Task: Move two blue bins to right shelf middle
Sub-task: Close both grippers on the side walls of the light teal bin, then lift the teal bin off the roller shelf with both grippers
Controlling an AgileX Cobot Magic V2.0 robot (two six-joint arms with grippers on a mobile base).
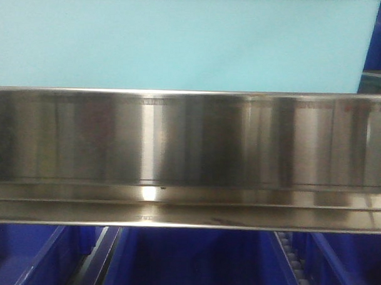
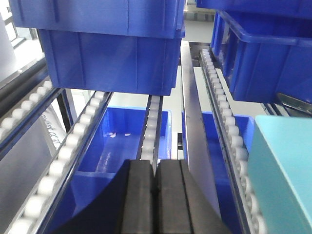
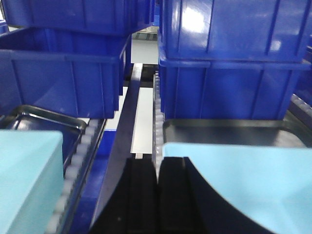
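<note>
- Placement on the right shelf middle looks like the step in hand. In the front view a pale blue bin fills the space just above the steel front rail, with dark blue crates on the tier below.
- The left gripper has its black pads pressed together on nothing. It points along the roller tracks, and a pale bin wall sits just to its right.
- The right gripper is likewise pressed together and empty. It sits between that bin on its left and a second pale blue bin on its right.
- Both bins appear to sit at the shelf's front edge, near the stacked crates further back. Whether they rest fully on the rollers cannot be told.
- The task seems nearly done. The next move likely calls for a straight nudge inward or a clean pull-back, keeping the arms parallel to the tracks so that neither bin is dragged or skewed.
</note>
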